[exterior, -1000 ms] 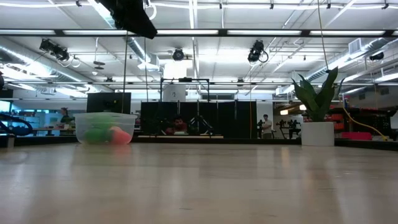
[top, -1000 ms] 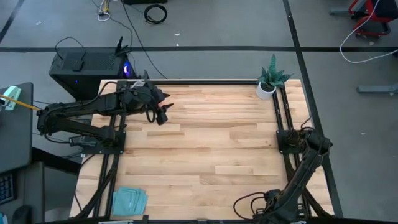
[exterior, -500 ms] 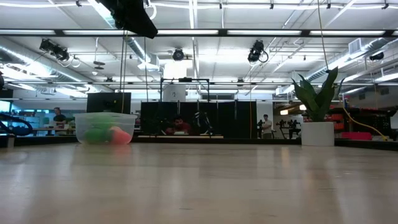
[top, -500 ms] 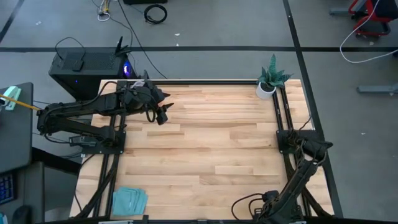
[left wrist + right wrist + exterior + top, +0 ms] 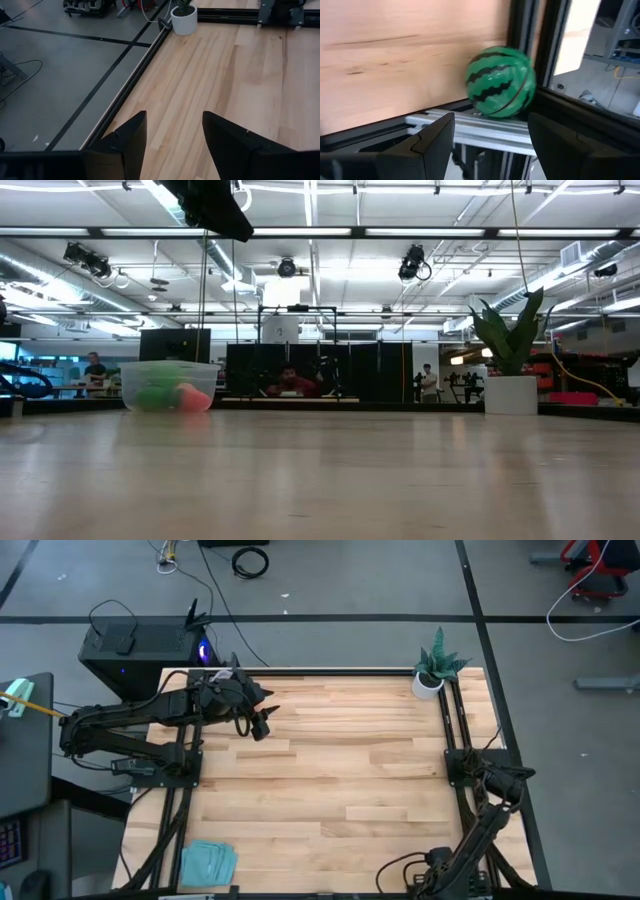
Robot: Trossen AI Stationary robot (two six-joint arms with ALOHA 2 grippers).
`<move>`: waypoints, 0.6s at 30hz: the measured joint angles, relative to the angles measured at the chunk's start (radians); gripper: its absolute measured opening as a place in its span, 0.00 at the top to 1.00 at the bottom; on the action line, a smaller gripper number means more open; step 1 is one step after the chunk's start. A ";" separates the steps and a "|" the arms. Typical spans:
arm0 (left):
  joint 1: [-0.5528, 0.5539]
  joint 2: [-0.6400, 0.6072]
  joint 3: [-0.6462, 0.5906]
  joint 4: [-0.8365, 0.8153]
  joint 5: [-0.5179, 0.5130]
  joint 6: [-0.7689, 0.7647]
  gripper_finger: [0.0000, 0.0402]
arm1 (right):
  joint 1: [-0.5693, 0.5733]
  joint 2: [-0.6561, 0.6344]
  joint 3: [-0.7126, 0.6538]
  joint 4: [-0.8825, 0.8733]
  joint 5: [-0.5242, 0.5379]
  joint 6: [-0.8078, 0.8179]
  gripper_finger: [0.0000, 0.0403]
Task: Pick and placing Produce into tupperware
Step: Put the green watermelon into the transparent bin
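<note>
From above I see the wooden plank table (image 5: pixel 330 770), with the left gripper (image 5: pixel 262 725) hanging over its far left part. In the left wrist view its two dark, wedge-shaped fingers (image 5: pixel 127 145) stand apart with bare wood between them, holding nothing. The clear plastic tupperware (image 5: pixel 168 386) I can find only in the low view, standing at the far left of the table; its wall is cloudy, and inside I make out a green shape and a red piece (image 5: pixel 193 397), but their exact forms are hard to tell. From above the left arm hides this tub.

The right gripper (image 5: pixel 490 145) is also parted and empty. Just beyond its fingers a dark green striped ball (image 5: pixel 500 82), smooth and shiny, rests on the metal rail at the right table edge. The high view does not show this ball. The potted plant (image 5: pixel 434 668) stands in the far right corner.
</note>
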 joint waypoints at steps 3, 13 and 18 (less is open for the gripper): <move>0.000 0.000 0.000 0.000 0.000 0.000 0.51 | 0.010 0.000 0.000 -0.017 -0.005 0.002 0.36; 0.000 0.000 0.000 -0.001 0.000 0.000 0.50 | 0.022 0.002 -0.047 0.064 -0.018 0.009 0.36; 0.000 0.000 0.000 -0.001 0.000 0.000 0.52 | 0.025 0.002 -0.076 0.093 -0.041 0.009 0.36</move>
